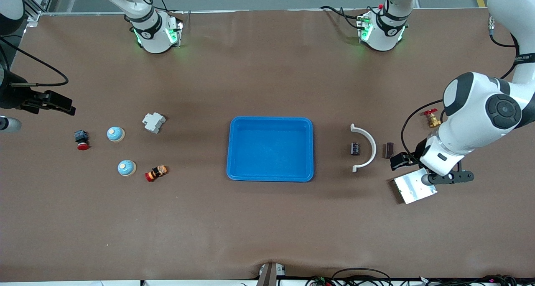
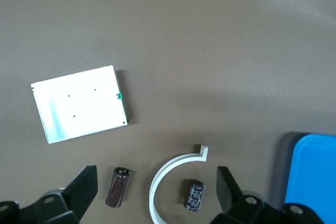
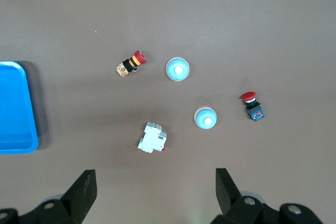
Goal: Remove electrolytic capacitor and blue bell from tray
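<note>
Two dark capacitors lie toward the left arm's end: one (image 1: 355, 148) (image 2: 194, 195) inside a white curved clamp (image 1: 366, 147) (image 2: 168, 182), the other (image 1: 389, 150) (image 2: 117, 187) just outside it. Two blue dome bells (image 1: 115, 134) (image 1: 126, 167) sit toward the right arm's end, also seen as bells (image 3: 205, 118) (image 3: 177, 69) in the right wrist view. My left gripper (image 1: 402, 160) (image 2: 157, 177) hangs open in the air by the outer capacitor. My right gripper (image 1: 62, 105) (image 3: 156, 179) is open and empty, up over the table's end past the bells.
A blue tray (image 1: 234, 152) (image 2: 315, 171) (image 3: 16, 129) sits mid-table, nothing in it. By the bells: a white breaker (image 1: 153, 122), two red-button switches (image 1: 81, 139) (image 1: 156, 173). Near the left gripper: a metal plate (image 1: 411, 190) (image 2: 79, 106) and a brass valve (image 1: 431, 118).
</note>
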### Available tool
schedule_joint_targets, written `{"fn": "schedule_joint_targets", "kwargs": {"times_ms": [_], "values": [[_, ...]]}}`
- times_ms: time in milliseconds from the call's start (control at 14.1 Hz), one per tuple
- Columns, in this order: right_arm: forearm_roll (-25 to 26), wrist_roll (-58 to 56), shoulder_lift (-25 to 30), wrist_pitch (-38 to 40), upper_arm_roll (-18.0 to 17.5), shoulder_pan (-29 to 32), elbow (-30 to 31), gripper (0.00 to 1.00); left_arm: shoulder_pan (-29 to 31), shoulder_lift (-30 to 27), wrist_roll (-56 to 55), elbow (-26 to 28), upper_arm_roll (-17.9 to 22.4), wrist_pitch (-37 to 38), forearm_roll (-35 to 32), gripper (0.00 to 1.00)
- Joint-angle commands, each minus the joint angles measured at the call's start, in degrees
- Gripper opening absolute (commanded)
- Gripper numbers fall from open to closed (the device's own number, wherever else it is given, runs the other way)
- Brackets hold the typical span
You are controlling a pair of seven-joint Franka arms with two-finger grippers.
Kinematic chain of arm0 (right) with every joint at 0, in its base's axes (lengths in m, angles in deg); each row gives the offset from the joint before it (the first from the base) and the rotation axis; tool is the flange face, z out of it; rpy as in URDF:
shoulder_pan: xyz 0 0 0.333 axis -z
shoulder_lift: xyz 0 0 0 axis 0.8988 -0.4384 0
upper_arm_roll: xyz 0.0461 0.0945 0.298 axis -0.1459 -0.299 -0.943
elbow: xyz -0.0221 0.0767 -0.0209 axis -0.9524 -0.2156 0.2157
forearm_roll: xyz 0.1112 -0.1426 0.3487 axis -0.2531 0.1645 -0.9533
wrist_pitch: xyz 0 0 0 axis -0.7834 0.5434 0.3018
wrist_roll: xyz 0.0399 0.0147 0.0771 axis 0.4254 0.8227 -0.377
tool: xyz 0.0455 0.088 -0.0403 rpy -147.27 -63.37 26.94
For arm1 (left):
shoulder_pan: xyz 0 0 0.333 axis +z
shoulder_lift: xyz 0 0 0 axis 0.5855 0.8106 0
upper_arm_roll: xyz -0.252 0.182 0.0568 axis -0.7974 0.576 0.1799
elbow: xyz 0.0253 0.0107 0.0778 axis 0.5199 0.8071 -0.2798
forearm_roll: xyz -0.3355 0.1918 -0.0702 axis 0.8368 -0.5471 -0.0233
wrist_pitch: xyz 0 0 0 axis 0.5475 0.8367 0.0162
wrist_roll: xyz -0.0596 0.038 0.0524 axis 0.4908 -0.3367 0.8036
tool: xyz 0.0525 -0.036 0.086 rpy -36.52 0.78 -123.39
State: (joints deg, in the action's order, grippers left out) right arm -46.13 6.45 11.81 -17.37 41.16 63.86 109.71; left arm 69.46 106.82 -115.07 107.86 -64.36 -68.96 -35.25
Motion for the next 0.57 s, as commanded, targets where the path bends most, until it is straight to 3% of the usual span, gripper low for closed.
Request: {"fn": "schedule_joint_targets", "kwargs": {"times_ms": [0, 498], "values": [[-0.8, -0.14, 0.68, 0.49, -0.31, 0.66, 0.27, 1.0, 0.39, -1.51, -3.06, -0.89, -0.59, 1.26, 1.02, 1.0], [-0.8, -0.14, 0.68, 0.49, -0.31, 0.66, 0.27, 1.0, -2.67, -3.61, -3.25, -2.92, -0.78, 1.34, 0.41, 1.0]]}}
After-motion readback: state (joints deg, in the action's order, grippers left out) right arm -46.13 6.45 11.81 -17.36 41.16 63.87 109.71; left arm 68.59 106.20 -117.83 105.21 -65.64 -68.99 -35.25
